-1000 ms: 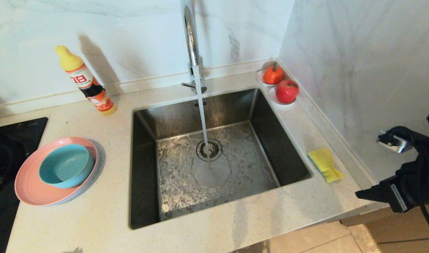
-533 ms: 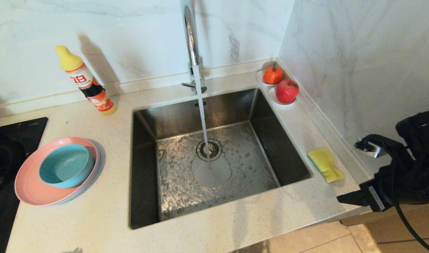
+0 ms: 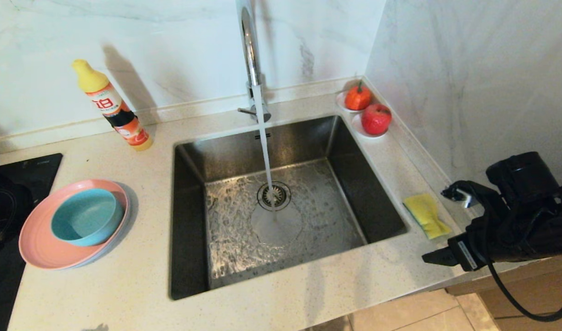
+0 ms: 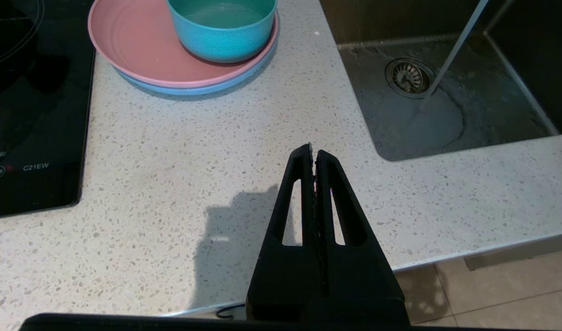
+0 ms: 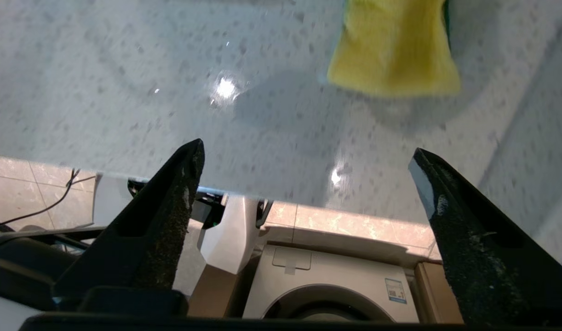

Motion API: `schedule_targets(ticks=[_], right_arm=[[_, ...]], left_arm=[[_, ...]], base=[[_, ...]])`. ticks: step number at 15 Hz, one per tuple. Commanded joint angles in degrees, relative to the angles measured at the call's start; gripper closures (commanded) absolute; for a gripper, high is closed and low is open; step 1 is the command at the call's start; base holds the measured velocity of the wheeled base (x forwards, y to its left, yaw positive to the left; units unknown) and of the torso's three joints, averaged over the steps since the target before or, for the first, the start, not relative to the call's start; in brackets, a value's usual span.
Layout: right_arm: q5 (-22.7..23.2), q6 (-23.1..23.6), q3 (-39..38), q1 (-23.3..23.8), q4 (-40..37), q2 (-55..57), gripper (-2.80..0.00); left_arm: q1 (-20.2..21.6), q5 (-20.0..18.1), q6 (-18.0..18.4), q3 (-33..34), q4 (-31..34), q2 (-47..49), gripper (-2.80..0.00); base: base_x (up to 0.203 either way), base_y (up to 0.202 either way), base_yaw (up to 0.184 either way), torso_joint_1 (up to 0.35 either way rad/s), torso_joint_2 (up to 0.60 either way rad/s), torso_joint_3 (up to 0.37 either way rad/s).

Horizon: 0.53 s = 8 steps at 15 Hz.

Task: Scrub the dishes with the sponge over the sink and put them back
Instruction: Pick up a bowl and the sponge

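The yellow sponge [image 3: 426, 215] [image 5: 393, 50] lies flat on the counter right of the sink [image 3: 189, 207], where water runs from the tap [image 3: 249, 46] onto the drain. My right gripper [image 3: 446, 256] [image 5: 304, 151] hovers open and empty over the counter's front right corner, short of the sponge. A teal bowl [image 3: 87, 216] [image 4: 221, 27] sits in a pink plate [image 3: 37, 248] [image 4: 134, 41] stacked on a pale bluish plate [image 3: 101, 257] [image 4: 189, 89], left of the sink. My left gripper [image 4: 313, 151] is shut and empty over the front counter, near the stack.
A detergent bottle [image 3: 113, 108] stands at the back left. Two saucers with red fruit [image 3: 375, 118] sit at the back right corner. A black hob [image 3: 14, 184] borders the dishes on the left. The marble wall [image 3: 469, 69] runs close beside the sponge.
My right arm has come down over the counter's front right corner, nearer the sponge. Dishes, sponge and left arm have not moved.
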<state>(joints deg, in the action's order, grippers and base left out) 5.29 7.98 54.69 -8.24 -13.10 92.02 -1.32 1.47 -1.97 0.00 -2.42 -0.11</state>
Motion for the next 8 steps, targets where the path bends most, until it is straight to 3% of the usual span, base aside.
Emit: schedule_targets(ticks=[1,8], right_arm=[[0.0,0.1,0.1,0.0,1.9,2.7,-2.8],[0.2,5.8,0.6,2.3,6.2,3.1,-2.8]], left_arm=[[0.0,0.0,0.0,1.0,0.0,-0.1,0.0],[0.0,0.0,0.0,1.0,0.0,-0.1,0.0]], base=[[0.0,0.0,0.0,0.0,0.0,0.0],[0.0,0.0,0.0,0.0,0.0,0.0]])
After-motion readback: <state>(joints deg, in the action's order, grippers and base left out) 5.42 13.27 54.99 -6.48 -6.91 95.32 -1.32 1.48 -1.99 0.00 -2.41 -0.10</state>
